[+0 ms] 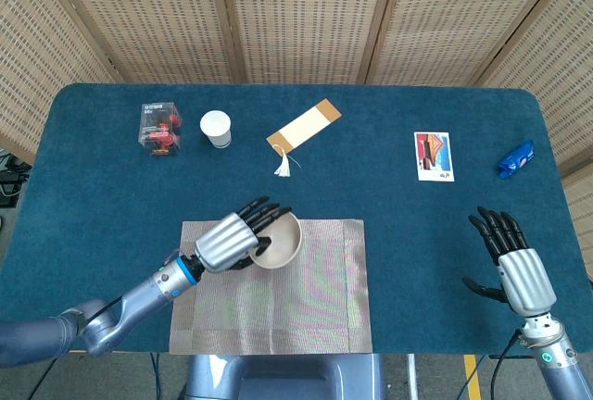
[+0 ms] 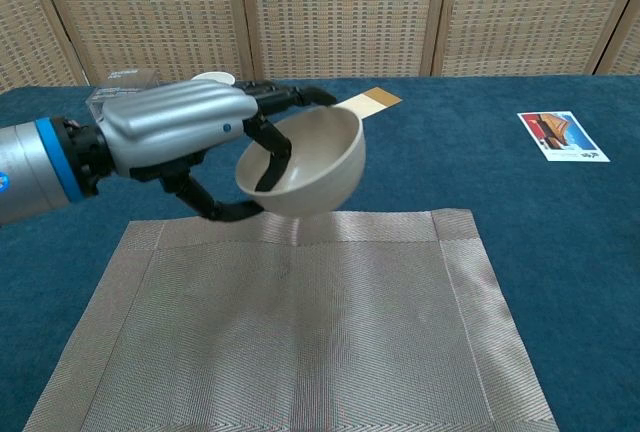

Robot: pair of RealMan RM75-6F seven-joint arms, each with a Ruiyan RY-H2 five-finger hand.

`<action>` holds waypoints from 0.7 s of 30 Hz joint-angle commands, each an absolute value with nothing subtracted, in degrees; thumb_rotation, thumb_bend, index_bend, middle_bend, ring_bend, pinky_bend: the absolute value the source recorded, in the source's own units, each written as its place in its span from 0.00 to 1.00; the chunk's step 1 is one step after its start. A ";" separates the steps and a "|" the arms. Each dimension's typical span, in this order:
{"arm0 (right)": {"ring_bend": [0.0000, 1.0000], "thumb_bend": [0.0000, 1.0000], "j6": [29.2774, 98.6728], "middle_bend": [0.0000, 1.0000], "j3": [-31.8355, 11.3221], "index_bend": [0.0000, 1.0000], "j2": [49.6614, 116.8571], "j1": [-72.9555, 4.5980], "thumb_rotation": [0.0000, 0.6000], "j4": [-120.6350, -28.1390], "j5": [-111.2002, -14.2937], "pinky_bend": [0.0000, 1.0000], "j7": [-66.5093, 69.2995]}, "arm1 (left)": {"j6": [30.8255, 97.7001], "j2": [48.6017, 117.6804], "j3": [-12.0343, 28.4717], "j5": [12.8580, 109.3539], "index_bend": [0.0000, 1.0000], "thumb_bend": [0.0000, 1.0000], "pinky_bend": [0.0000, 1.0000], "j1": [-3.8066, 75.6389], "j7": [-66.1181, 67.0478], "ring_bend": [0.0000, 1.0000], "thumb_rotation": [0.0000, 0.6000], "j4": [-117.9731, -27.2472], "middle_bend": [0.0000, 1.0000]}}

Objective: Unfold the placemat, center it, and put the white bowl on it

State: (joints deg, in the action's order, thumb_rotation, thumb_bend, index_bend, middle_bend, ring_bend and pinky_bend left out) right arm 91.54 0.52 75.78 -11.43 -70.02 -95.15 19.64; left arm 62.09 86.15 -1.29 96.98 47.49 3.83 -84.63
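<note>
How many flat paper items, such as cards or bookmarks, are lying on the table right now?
2: a bookmark with a tassel at the far centre of the table, and a picture card toward the far right. None appears hidden.

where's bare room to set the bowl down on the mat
The whole placemat is bare; the left hand holds the white bowl above its far edge. Open cloth also lies between the mat and the right hand. Crowded: the far left, around the paper cup and clear box.
</note>
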 commanded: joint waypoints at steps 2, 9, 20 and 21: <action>0.00 0.00 91.80 0.00 0.32 0.09 75.47 -11.27 1.00 -70.43 -95.20 0.00 19.60 | 55.82 82.35 -4.91 98.48 0.79 0.49 0.00 48.92 9.19 0.00 1.00 -91.74 0.00; 0.00 0.00 92.14 0.00 0.01 0.09 74.97 -11.02 1.00 -70.96 -95.27 0.00 19.87 | 49.73 81.46 -5.83 94.18 0.78 0.49 0.00 48.99 14.37 0.00 1.00 -95.25 0.00; 0.00 0.00 92.30 0.00 -0.42 0.09 74.68 -10.89 1.00 -71.01 -95.38 0.00 19.93 | 47.14 82.52 -6.60 90.29 0.73 0.46 0.00 47.51 20.22 0.00 1.00 -94.52 0.00; 0.00 0.00 92.25 0.00 -0.45 0.09 74.69 -10.89 1.00 -71.00 -95.35 0.00 19.94 | 47.11 82.63 -6.60 90.10 0.71 0.40 0.00 47.39 20.73 0.00 1.00 -94.37 0.00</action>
